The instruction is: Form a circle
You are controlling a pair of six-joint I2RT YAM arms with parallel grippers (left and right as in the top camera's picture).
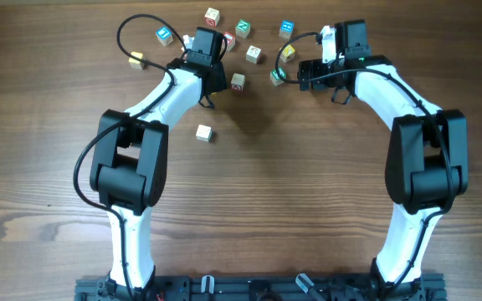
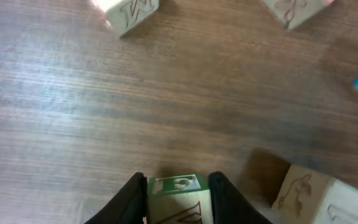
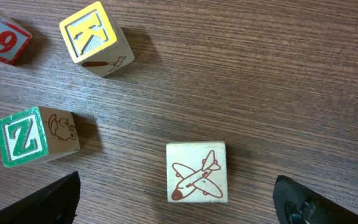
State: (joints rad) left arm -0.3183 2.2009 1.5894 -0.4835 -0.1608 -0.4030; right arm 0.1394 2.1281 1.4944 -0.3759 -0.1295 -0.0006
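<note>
A brown wood-grain table [image 1: 308, 192] is filling every view; nothing of the room beyond it is showing. Little wooden letter cubes [image 1: 253, 53] are lying scattered across the upper middle of the overhead frame, apart from one another and not making a circle. One pale cube [image 1: 204, 132] is sitting alone lower down, left of centre.

The white and black left arm [image 1: 136, 159] is rising from the bottom edge, bending at its dark elbow and reaching toward the upper middle. The left gripper [image 2: 178, 186] is pointing down at the table, its two dark fingers [image 2: 132, 199] lying close against both sides of a wooden cube with a green-printed top face and a brown line drawing on its side [image 2: 176, 202], gripping it at the bottom centre of the left wrist view. A pale cube with a line drawing [image 2: 316, 193] is resting just to its right.

The right arm [image 1: 429, 159] is mirroring this pose, reaching up and leftward. The right gripper [image 3: 176, 182] is spread wide, holding nothing, with a cream cube bearing a red aeroplane drawing [image 3: 196, 173] lying between its fingers, touching neither. The green-faced cube with a green Z [image 3: 23, 138] is sitting at the left of the right wrist view, a yellow-faced K cube [image 3: 92, 37] above it, and a red-faced 9 cube [image 3: 2, 40] in the upper left corner.
</note>
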